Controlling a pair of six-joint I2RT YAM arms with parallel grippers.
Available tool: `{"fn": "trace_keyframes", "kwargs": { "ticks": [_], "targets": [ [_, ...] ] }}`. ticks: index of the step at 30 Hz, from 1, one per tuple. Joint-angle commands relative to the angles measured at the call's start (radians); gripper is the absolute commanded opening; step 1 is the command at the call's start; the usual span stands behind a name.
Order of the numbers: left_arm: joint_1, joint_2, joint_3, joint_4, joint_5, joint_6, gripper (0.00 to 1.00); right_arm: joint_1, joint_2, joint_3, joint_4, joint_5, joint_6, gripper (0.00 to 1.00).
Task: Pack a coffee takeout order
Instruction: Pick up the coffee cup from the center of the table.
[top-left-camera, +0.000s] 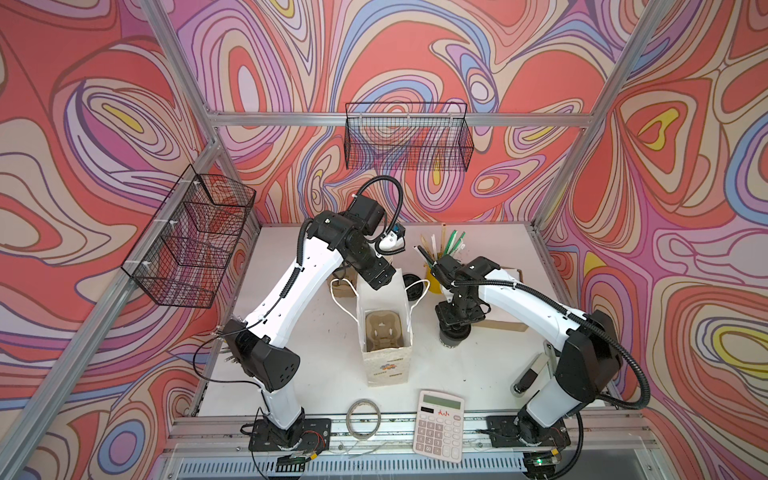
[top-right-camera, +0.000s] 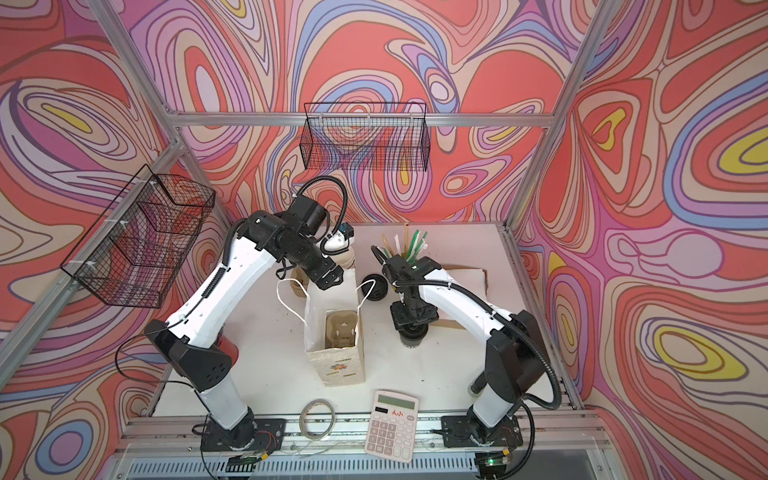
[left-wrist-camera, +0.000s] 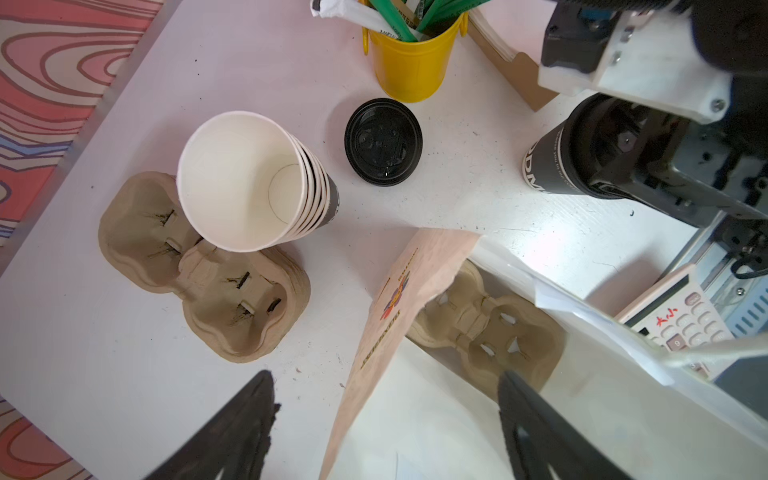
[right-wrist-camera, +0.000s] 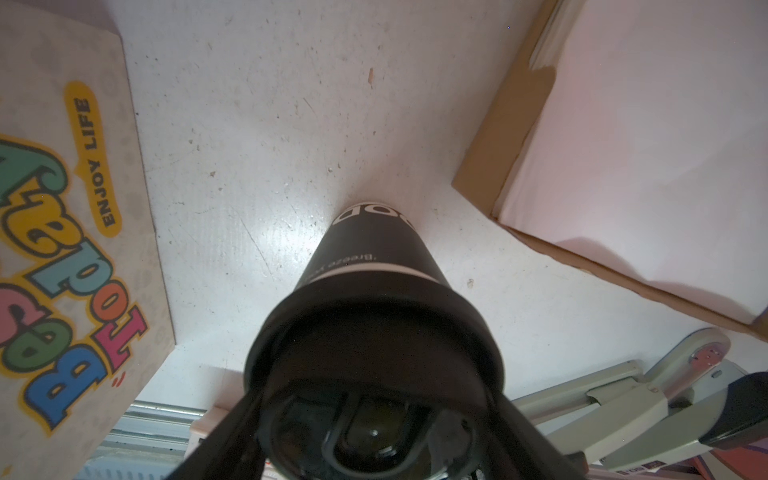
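Observation:
The white printed paper bag (top-left-camera: 388, 368) (top-right-camera: 338, 368) stands open at the table's middle, with a tan pulp carrier (top-left-camera: 384, 332) (top-right-camera: 341, 330) lying inside it. My left gripper (top-left-camera: 380, 280) (left-wrist-camera: 385, 374) hovers open over the bag's far rim. In the left wrist view the bag's wall (left-wrist-camera: 399, 299) runs between the spread fingers, and the carrier (left-wrist-camera: 482, 328) shows below. To the right of the bag stands the black lidded cup (top-left-camera: 454, 338) (left-wrist-camera: 552, 162) (right-wrist-camera: 370, 253). My right gripper (top-left-camera: 457, 320) (right-wrist-camera: 376, 399) comes down from above, part open, with its fingers around the lid.
Behind the bag are a stack of lidless cups (left-wrist-camera: 245, 178), spare carriers (left-wrist-camera: 199, 270), a loose black lid (left-wrist-camera: 383, 141) and a yellow straw pot (left-wrist-camera: 409, 62). A cardboard tray of white sheets (right-wrist-camera: 623, 145) lies right. A calculator (top-left-camera: 439, 424) and a tape roll (top-left-camera: 363, 417) lie at the front.

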Motion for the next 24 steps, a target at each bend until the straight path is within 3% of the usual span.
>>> {"fn": "trace_keyframes", "kwargs": {
  "ticks": [1, 3, 10, 14, 17, 20, 24],
  "targets": [
    [-0.002, 0.039, 0.046, -0.059, -0.016, 0.036, 0.72, 0.001, -0.038, -0.010, -0.016, 0.015, -0.003, 0.74],
    [-0.003, 0.054, 0.049, -0.051, -0.012, 0.033, 0.67, 0.001, -0.045, -0.013, -0.020, 0.014, -0.001, 0.74],
    [-0.010, 0.084, 0.022, -0.011, -0.062, 0.036, 0.65, 0.001, -0.067, -0.032, -0.033, 0.013, 0.002, 0.74],
    [-0.014, 0.070, 0.017, 0.026, -0.041, 0.023, 0.38, 0.001, -0.075, -0.038, -0.037, 0.015, 0.002, 0.74],
    [-0.026, 0.063, 0.021, 0.032, -0.018, 0.009, 0.25, 0.001, -0.079, -0.037, -0.043, 0.018, 0.005, 0.74],
    [-0.047, 0.071, 0.019, 0.012, -0.040, 0.005, 0.24, 0.001, -0.088, -0.041, -0.046, 0.021, 0.007, 0.74],
    [-0.054, 0.067, 0.018, 0.015, -0.030, -0.009, 0.02, 0.001, -0.101, -0.047, -0.052, 0.024, 0.012, 0.74]
  ]
}}
